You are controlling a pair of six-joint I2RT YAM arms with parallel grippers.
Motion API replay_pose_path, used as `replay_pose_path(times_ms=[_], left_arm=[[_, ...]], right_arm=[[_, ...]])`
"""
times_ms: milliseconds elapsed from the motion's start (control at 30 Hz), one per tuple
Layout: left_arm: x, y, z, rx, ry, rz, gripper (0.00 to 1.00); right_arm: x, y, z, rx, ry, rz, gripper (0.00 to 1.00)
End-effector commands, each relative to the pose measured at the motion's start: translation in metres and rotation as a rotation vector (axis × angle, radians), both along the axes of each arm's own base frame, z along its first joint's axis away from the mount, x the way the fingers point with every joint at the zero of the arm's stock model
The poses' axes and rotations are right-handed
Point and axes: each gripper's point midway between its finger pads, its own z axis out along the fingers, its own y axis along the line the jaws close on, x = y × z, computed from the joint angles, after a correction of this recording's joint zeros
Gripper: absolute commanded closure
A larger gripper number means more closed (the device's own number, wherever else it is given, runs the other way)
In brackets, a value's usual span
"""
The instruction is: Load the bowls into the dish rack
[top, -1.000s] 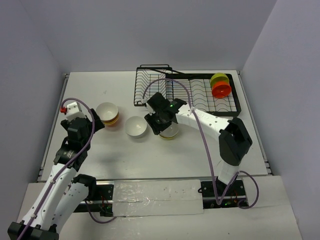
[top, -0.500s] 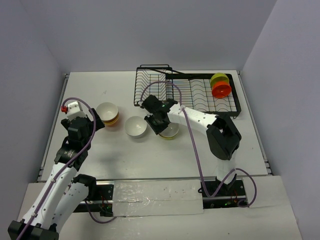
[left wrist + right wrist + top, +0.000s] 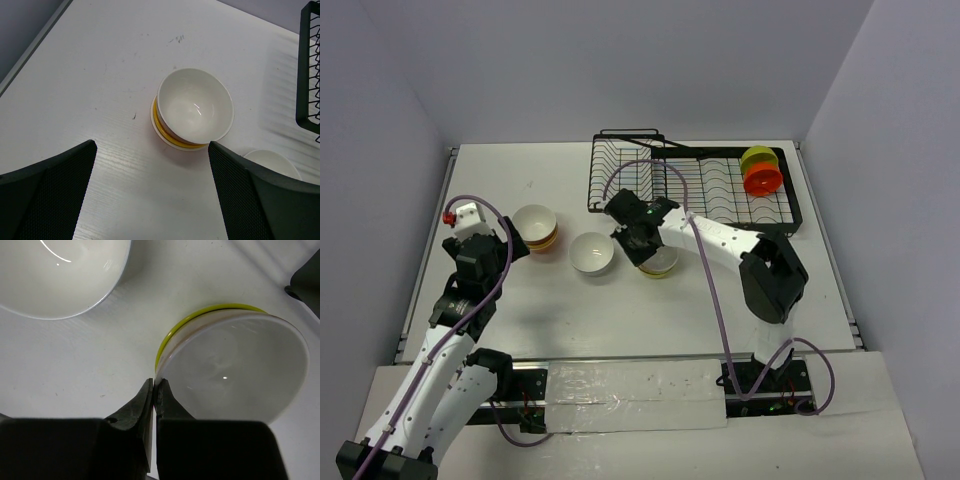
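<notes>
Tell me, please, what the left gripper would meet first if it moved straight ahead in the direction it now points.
Most likely the small round glossy bowl, white inside and yellow-orange outside, which lies directly ahead between the open fingers of the left gripper. Depth is unclear, though.

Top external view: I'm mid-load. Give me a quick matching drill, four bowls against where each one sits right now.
Things:
1. orange bowl
2. plain white bowl
3. yellow-banded bowl
4. yellow-green-edged bowl

Places:
A. rim pinched between the shut right fingers
B. at the right end of the dish rack
C. on the table, ahead of the open left fingers
D. on the table, between the other two table bowls

Pairs: 1-B, 2-D, 3-C, 4-A
</notes>
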Motion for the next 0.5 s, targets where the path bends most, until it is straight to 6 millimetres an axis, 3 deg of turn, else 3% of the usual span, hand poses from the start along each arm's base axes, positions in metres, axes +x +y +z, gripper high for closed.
replay_pose_path(times_ms=[0, 267, 467], left_arm=[[0.003, 0.001, 0.009, 0.009, -0.038, 0.004, 0.01], [0.004, 0.0, 0.009, 0.009, -0.038, -0.002, 0.01], [0.003, 0.0, 0.009, 0.01, -0.039, -0.004, 0.01]], right_arm=[[-0.006, 0.011, 0.03, 0.111, -0.028, 0.02, 1.0], [-0.012, 0.013, 0.065, 0.21, -0.058, 0.039, 1.0], [-0.013, 0.015, 0.106, 0.319, -0.092, 0.049, 1.0]])
